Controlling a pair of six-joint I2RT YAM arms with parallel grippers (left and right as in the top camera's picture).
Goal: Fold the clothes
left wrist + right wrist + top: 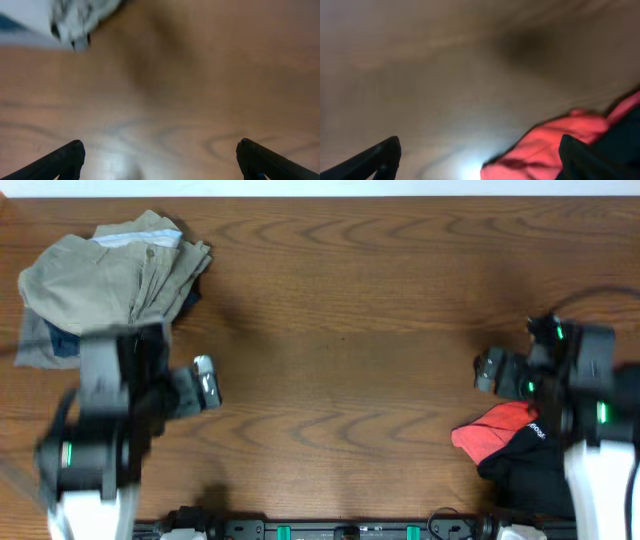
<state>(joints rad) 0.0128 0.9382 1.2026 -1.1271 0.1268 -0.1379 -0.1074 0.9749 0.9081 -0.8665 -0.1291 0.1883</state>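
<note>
Folded khaki-grey shorts (110, 275) lie in a pile at the far left of the wooden table, over a dark blue garment (62, 343). A red and black garment (505, 435) lies crumpled at the near right; it also shows in the right wrist view (555, 145). My left gripper (205, 380) is open and empty over bare wood, right of the shorts pile (75, 20); its fingers (160, 160) are spread wide. My right gripper (490, 370) is open and empty high over bare wood, beyond the red garment, its fingers (480, 160) wide apart.
The wooden table (340, 330) stretches between the two piles. A black rail with green fittings (340, 530) runs along the near edge. Both arm bases stand at the near corners.
</note>
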